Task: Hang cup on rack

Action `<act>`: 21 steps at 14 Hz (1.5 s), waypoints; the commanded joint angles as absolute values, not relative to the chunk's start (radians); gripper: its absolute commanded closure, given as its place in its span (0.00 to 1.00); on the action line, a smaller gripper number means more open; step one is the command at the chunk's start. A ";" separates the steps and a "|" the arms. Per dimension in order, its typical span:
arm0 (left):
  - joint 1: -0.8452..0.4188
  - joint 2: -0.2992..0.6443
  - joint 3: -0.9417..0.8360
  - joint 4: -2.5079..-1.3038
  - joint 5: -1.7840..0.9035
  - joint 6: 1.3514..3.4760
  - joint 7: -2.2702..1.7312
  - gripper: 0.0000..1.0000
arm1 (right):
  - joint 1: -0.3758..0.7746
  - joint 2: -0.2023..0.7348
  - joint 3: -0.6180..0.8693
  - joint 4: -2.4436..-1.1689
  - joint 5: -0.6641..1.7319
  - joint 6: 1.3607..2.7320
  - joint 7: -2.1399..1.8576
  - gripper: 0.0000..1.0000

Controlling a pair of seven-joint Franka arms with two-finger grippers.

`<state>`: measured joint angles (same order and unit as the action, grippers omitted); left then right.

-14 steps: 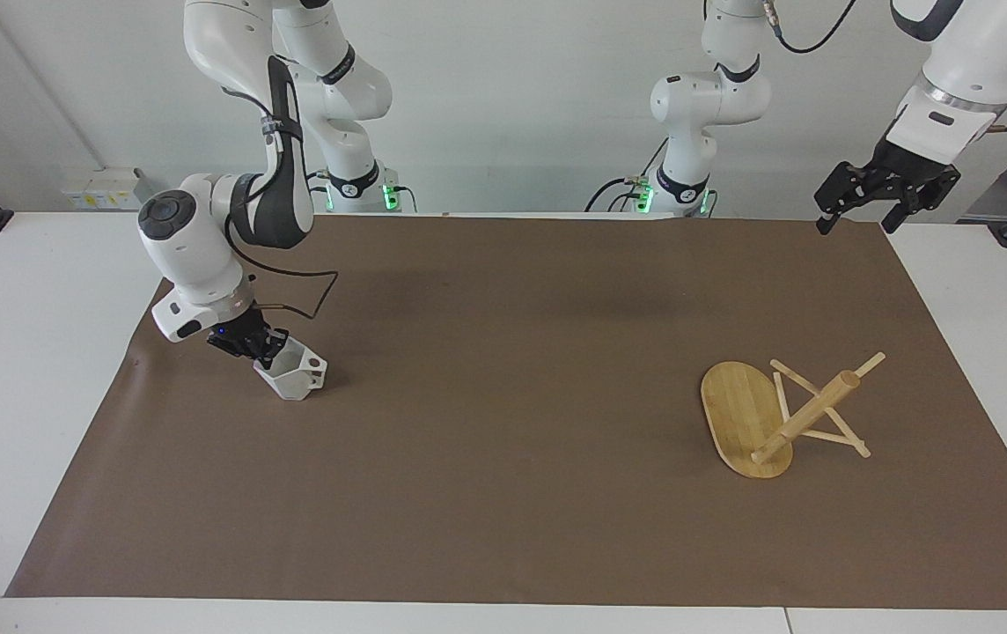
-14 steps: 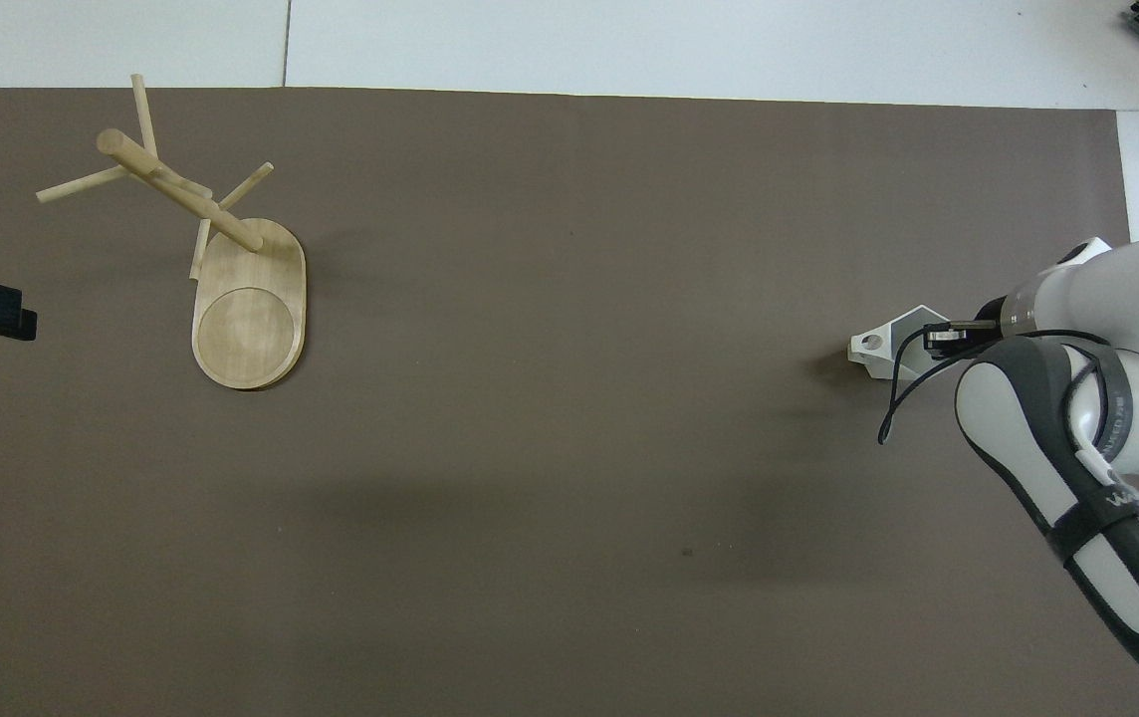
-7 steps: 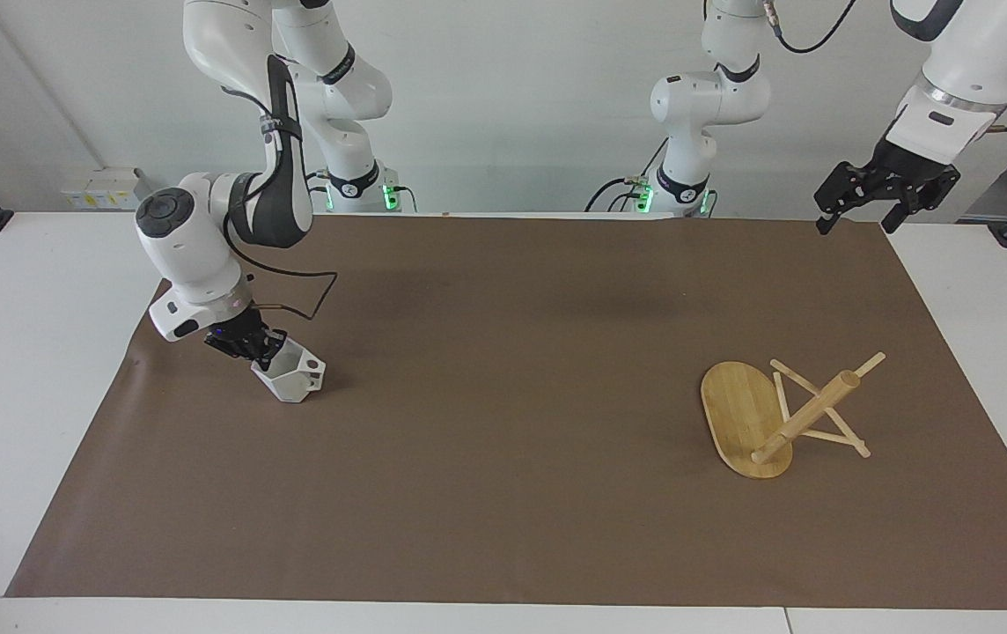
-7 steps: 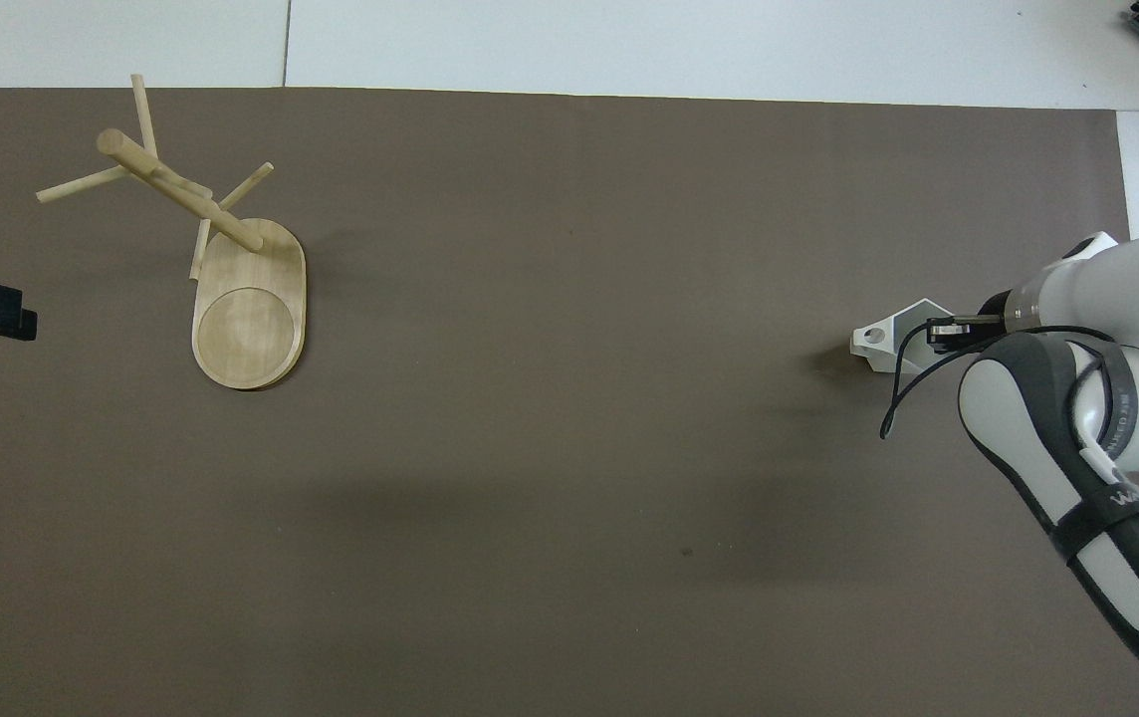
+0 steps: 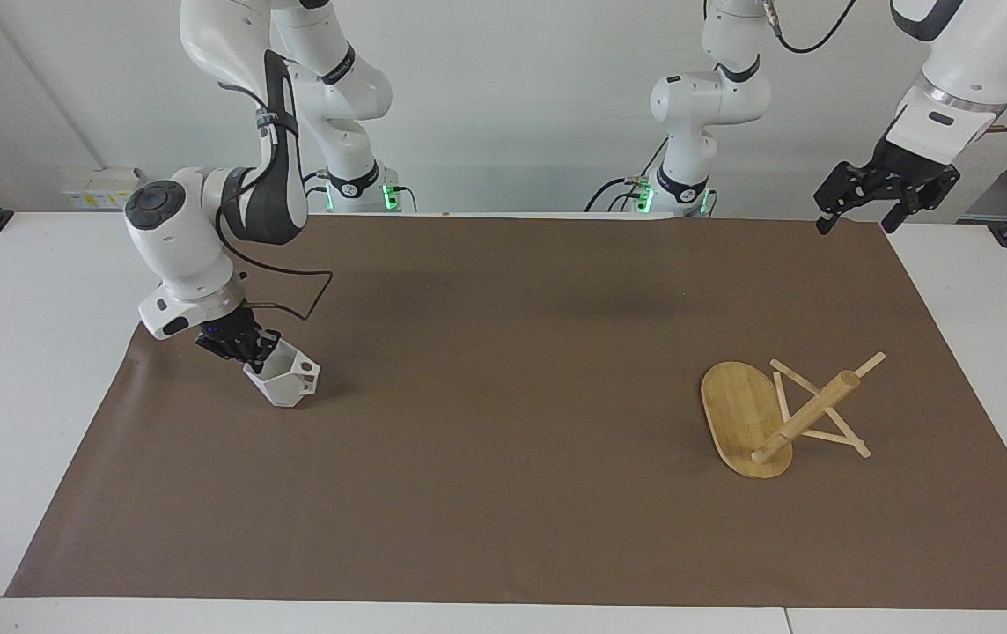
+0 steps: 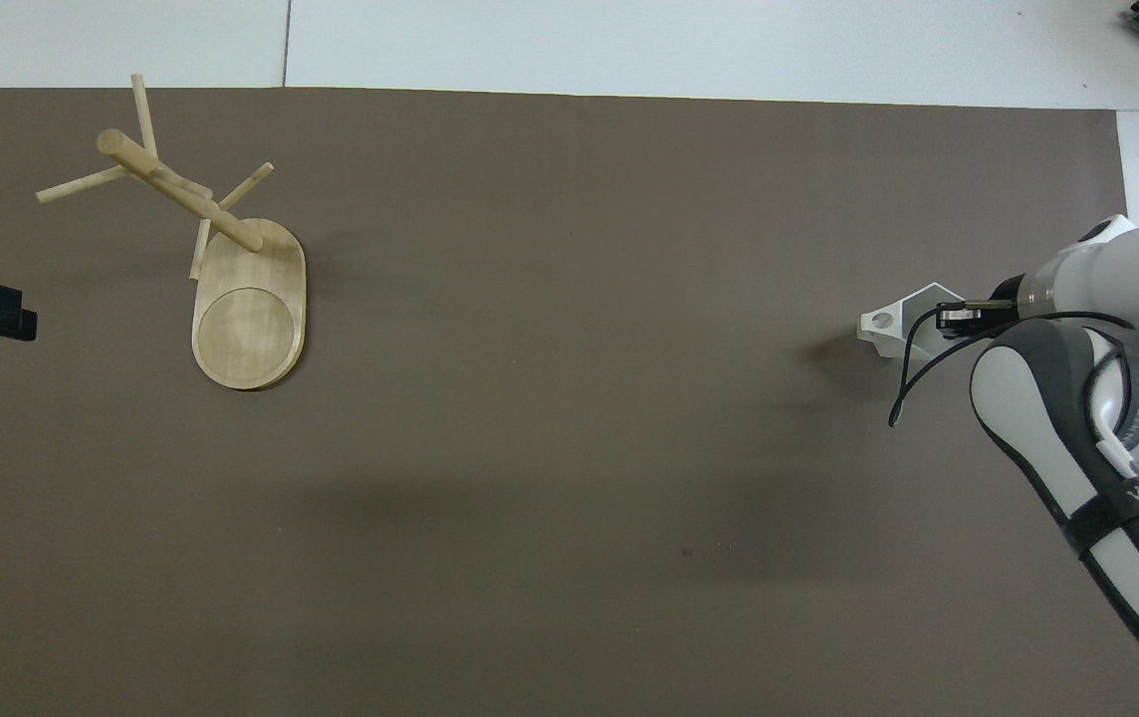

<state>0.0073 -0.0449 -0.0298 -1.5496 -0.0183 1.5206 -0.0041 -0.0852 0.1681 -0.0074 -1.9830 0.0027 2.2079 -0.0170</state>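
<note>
R gripper (image 5: 250,346) is clamped on the cup (image 5: 285,381) rim, cup tilted, over the brown mat (image 5: 503,396) at the R arm's end, well apart from the rack (image 5: 772,414). Rack sits upright toward the L arm's end. L gripper (image 5: 884,195) waits, fingers spread, holding nothing.

- Cup (image 5: 285,382): matt white, hard, flat smooth facets, looks like plastic or ceramic.
- Rack (image 5: 781,416): light bamboo, visible grain on base, smooth satin finish; thin pegs paler.
- Mat (image 5: 503,493): brown, matt, paper-like, slight wrinkle at one edge.
- Table (image 5: 19,352): white, smooth, faint sheen.
- Right arm (image 5: 195,246): glossy white plastic shells, dark grey matt sleeve.
</note>
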 commanded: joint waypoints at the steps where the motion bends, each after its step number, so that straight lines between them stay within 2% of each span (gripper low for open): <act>1: 0.005 -0.066 -0.029 -1.569 -0.009 1.520 -0.008 0.00 | -0.097 0.187 -0.003 -1.887 0.015 2.100 -0.009 1.00; 12: 0.005 -0.071 -0.029 -1.569 -0.009 1.466 -0.012 0.00 | -0.100 0.175 -0.024 -1.571 -0.002 1.654 -0.009 1.00; 16: 0.005 -0.071 -0.029 -1.569 -0.009 1.465 -0.014 0.00 | -0.100 0.161 -0.031 -1.499 -0.003 1.569 -0.009 1.00; 21: 0.017 -0.071 -0.028 -1.569 -0.009 1.465 -0.017 0.00 | -0.100 0.150 -0.029 -1.468 0.018 1.551 -0.009 1.00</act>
<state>0.0102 -0.0487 -0.0233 -1.5503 -0.0183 1.4710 -0.0044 -0.0958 0.1538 -0.0372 -1.4856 0.0027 1.5716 -0.0170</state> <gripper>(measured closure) 0.000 0.965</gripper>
